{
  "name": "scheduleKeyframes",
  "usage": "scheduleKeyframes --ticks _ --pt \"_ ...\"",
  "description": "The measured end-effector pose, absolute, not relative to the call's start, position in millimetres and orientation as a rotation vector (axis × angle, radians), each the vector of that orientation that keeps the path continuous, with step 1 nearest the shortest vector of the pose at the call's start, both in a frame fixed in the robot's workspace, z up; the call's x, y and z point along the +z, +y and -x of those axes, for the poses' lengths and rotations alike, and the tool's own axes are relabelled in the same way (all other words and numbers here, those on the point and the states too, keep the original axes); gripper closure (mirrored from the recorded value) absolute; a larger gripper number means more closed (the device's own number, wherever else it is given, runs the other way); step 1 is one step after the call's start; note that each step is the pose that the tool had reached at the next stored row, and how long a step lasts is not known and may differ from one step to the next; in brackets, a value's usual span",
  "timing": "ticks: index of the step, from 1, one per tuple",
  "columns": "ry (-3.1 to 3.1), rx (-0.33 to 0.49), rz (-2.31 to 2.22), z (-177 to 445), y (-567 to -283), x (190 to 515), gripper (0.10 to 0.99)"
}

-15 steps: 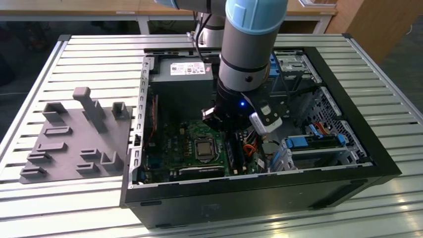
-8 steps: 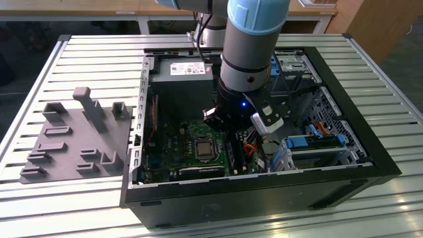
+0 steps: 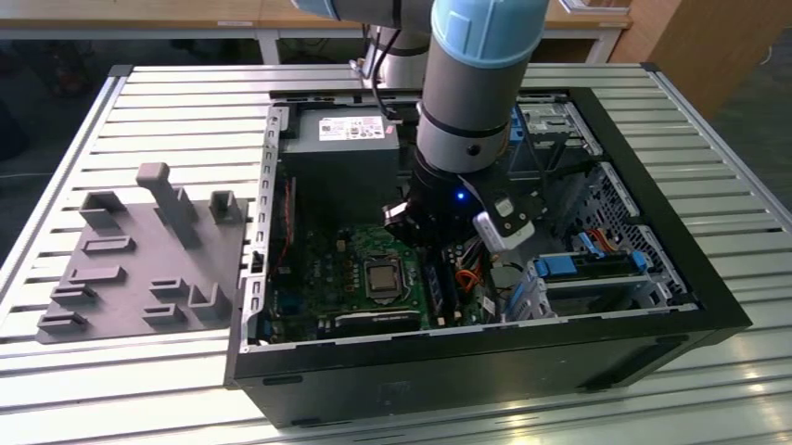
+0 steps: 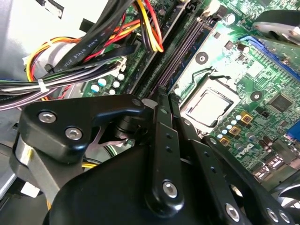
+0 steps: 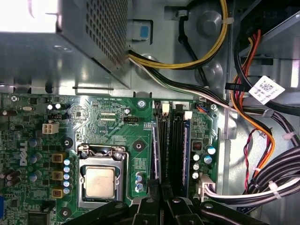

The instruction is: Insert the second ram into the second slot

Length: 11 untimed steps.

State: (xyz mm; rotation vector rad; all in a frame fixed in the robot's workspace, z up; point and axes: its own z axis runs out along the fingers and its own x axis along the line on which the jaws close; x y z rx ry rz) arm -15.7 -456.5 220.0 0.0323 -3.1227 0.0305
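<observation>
My gripper is low inside the open computer case, over the memory slots beside the processor socket. Its two black fingers stand nearly together, shut on a thin strip seen edge-on: the second ram. The stick lies in line with a dark slot and reaches from the fingertips towards the board's edge. How deep it sits in the slot is hidden by the fingers. In the exterior view the gripper is partly covered by the arm's wrist.
Bundled cables run close beside the slots. The grey power supply sits at the case's far end. Blue drive-bay tabs lie on the exterior view's right. A grey fixture plate rests on the slatted table at its left.
</observation>
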Motion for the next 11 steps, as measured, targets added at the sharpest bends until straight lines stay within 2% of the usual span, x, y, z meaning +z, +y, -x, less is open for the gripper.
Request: scheduleKeyframes --ticks 11 --pt "-3.123 0.031 -0.032 13.4 -456.5 219.5 0.953"
